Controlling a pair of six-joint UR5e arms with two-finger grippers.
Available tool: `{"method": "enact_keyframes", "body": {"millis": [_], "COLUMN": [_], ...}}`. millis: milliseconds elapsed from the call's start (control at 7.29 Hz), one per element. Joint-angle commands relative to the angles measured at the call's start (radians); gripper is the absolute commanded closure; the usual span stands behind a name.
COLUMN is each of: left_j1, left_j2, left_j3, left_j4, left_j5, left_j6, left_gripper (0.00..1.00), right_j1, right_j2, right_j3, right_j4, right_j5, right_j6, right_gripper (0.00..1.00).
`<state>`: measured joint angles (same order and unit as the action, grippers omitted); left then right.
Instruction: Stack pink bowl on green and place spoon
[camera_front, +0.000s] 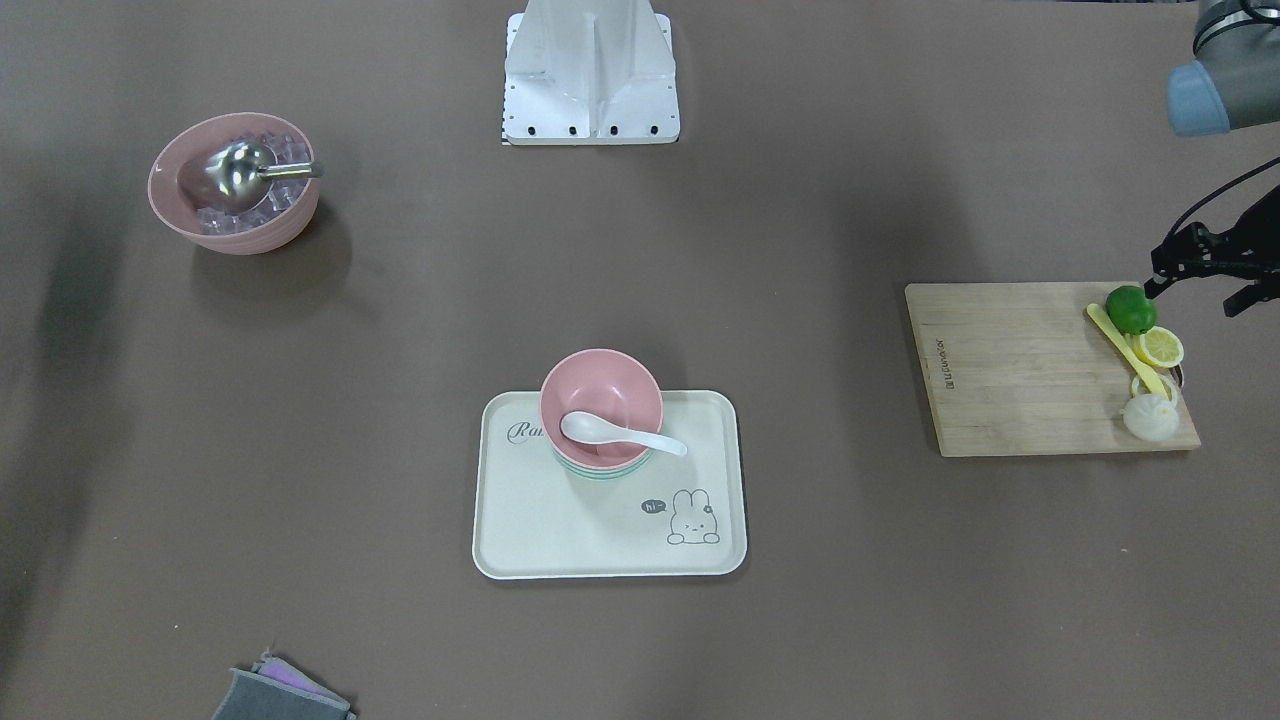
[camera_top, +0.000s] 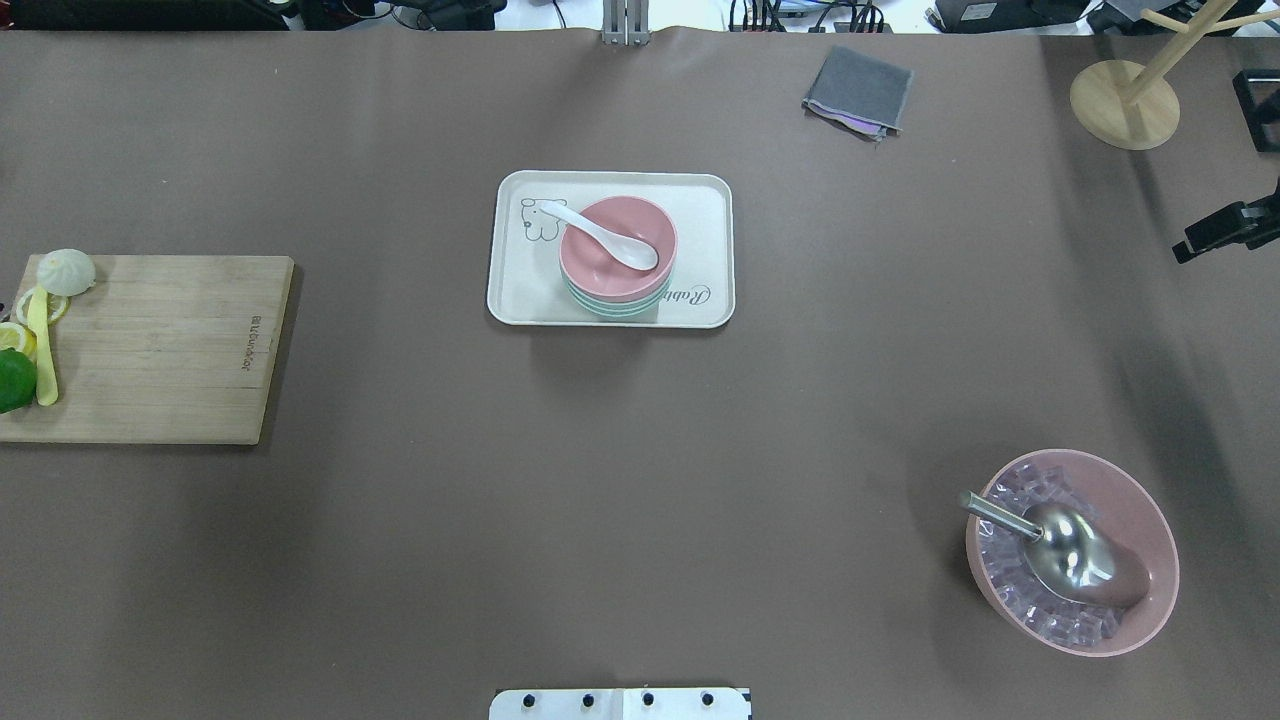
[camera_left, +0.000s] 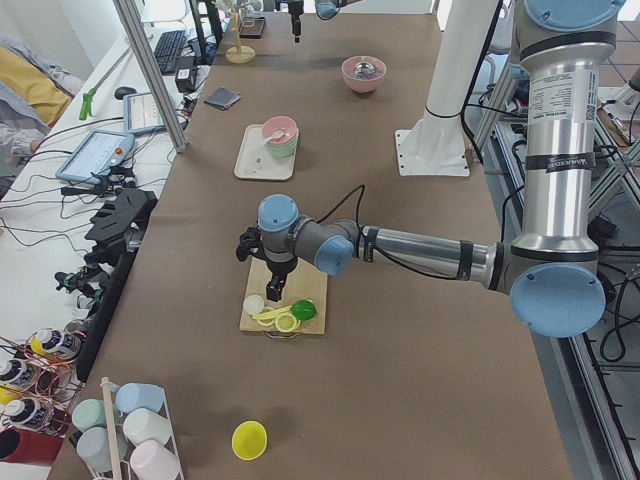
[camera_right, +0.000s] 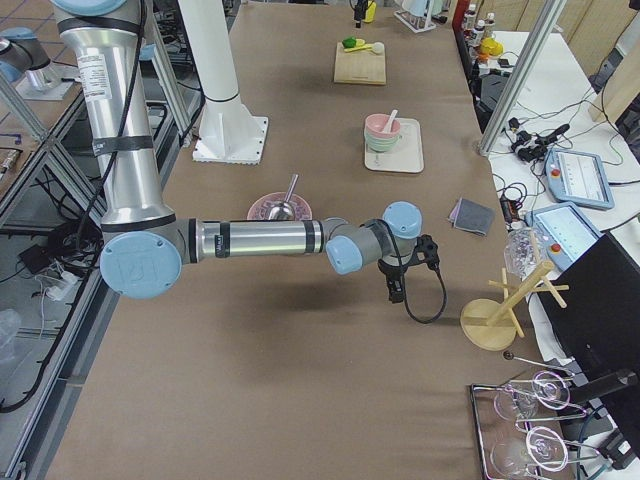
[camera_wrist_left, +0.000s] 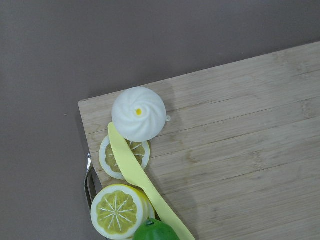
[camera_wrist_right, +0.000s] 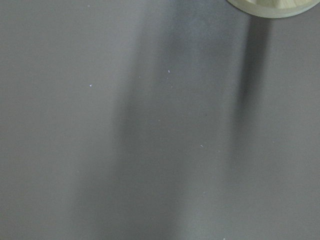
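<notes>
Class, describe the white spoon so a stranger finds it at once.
Start at the cream tray mid-table. On it a pink bowl sits stacked on a green bowl, and the spoon lies inside, handle over the rim. Unlike the metal scoop in the ice bowl, it is white.

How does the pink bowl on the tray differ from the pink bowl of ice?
The tray's pink bowl sits in a green bowl and holds a white spoon; the pink bowl of ice stands on the table, looks larger and holds a metal scoop. Both are upright.
</notes>
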<state>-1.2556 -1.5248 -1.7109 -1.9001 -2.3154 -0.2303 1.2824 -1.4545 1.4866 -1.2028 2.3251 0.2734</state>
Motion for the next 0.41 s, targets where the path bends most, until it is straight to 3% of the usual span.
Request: {"method": "enact_keyframes", "body": {"millis": [0, 275], "left_j1": [-0.001, -0.025], "left_j2": [0.003, 0.018], "left_j3": [-0.003, -0.039], "left_j4": [-0.013, -0.001], "left_j5": [-0.004, -0.039], "left_j6": [-0.007, -0.008], "left_gripper": [0.02, 0.02], "right_j1": [0.001, 0.009], "right_j2": [-0.03, -0.029], "right_j3": [0.047, 0.061], "right_j4": [-0.001, 0.0], "right_j5": [0.014, 0.002], "right_j6": [0.001, 0.003], "right_gripper": [0.0, 0.0]}}
